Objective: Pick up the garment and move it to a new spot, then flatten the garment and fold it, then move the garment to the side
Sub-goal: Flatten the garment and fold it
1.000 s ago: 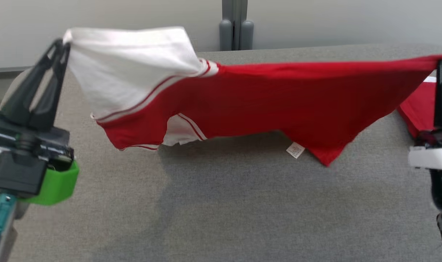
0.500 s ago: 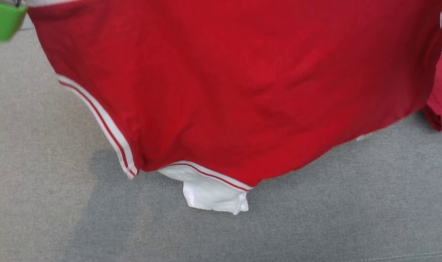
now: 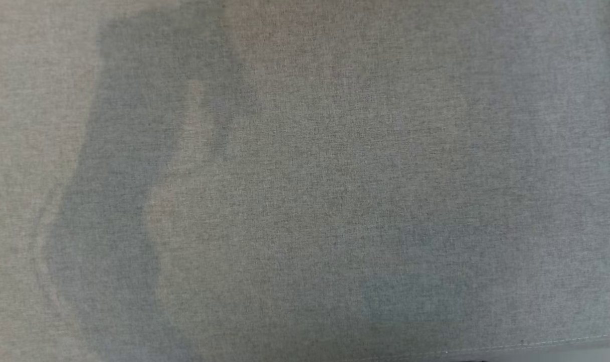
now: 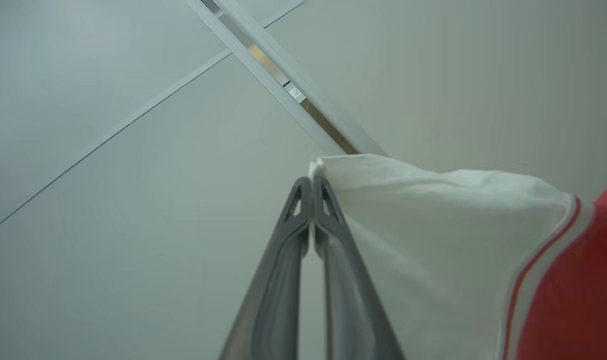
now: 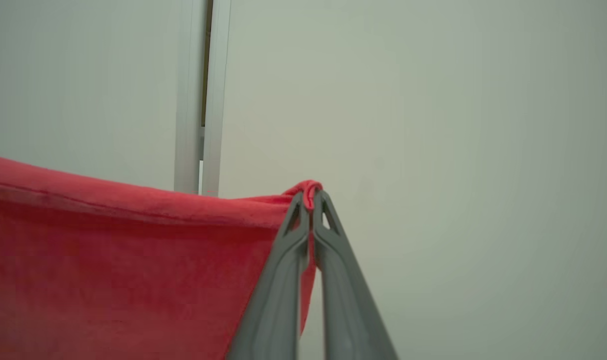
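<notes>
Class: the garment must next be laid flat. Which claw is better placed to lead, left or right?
Right, narrowly: the right claw pinches the garment at its taut red edge; the left claw holds only a white corner beyond the striped seam. Both should lower together.

We've got our left hand (image 4: pixel 312 186) pinched tight on the white corner of the garment (image 4: pixel 433 235), fingers pressed together. The cloth runs toward the view's right, turning red past a striped trim. Behind it, pale panels (image 4: pixel 133 210) and a metal rail (image 4: pixel 283 82).

Soft even light, broad faint shadows across the grey tabletop (image 3: pixel 435 151), mild blur
</notes>
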### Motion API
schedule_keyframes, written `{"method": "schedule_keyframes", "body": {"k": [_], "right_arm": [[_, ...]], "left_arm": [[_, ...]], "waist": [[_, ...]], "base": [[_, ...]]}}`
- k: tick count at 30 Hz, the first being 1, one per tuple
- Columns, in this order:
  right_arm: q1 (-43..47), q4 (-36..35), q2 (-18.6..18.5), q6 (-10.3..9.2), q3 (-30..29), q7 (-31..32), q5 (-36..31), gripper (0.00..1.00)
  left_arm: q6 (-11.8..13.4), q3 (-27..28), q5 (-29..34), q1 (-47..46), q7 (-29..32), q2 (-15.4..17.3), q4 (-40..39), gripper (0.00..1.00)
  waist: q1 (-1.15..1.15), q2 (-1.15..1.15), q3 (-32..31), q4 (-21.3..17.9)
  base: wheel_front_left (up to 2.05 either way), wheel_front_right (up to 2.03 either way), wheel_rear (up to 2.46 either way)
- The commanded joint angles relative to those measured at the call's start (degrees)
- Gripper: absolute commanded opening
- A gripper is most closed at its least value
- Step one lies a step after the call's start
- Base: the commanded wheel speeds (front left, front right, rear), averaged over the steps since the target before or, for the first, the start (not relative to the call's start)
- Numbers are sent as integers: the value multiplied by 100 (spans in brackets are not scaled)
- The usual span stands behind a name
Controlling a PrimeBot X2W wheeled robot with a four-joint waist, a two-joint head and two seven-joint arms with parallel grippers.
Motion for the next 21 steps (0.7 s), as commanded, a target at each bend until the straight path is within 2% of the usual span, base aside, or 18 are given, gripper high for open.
{"method": "schedule_keyframes", "body": {"k": [1,5,12,16,21], "right_arm": [[-160,132,-21,-6,26,-68,-99,0],[-235,445,-40,-6,61,-136,-180,0],[482,595,-19,-6,107,-139,-61,0],[1087,467,-8,-7,105,-140,83,0],[2141,-70,38,-7,-89,-140,350,0]], "left_arm": [[62,23,99,-26,-10,-28,-155,0],[99,134,120,358,-8,-119,-542,0],[83,351,7,1670,-11,-137,-977,0],[67,566,-72,2634,-11,-150,-1373,0],[99,799,35,4065,-11,-126,-2096,0]], "waist": [[-1,0,475,-3],[-1,0,536,156],[-1,0,499,378],[-1,0,382,412],[-1,0,32,373]], "base": [[0,0,0],[0,0,0],[0,0,0],[0,0,0],[0,0,0]]}}
